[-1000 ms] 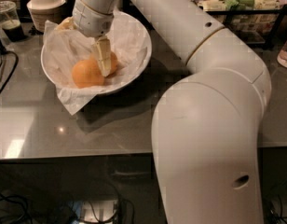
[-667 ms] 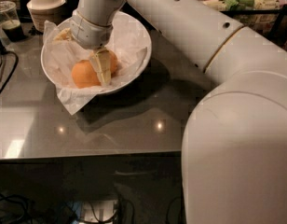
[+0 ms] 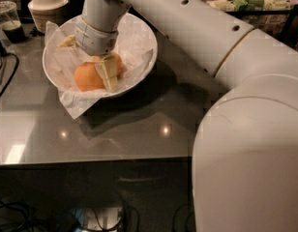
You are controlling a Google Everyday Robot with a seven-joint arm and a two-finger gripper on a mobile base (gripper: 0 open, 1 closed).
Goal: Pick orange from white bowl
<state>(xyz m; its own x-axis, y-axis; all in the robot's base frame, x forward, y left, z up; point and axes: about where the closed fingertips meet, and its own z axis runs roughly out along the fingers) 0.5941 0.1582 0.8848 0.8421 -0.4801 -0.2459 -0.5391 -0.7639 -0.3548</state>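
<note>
Two oranges lie in the large white bowl [image 3: 139,37], which is lined with crumpled white paper and stands on the grey table at the back left. My gripper [image 3: 88,57] reaches down into the bowl from above, right over the oranges. It is open. One pale finger [image 3: 108,71] lies across the right front of the nearer orange. The other fingertip [image 3: 67,41] shows behind and to the left of it. The gripper hides part of the other orange.
A small cream lidded container [image 3: 46,1] and a plastic cup with a dark drink [image 3: 8,19] stand behind the bowl at the left. Black cables [image 3: 1,76] run along the table's left edge. Trays of food [image 3: 245,1] sit at the back right. My arm fills the right half.
The gripper has come lower into the bowl, and its near finger still overlaps the nearer orange. The oranges and the bowl have not moved.
</note>
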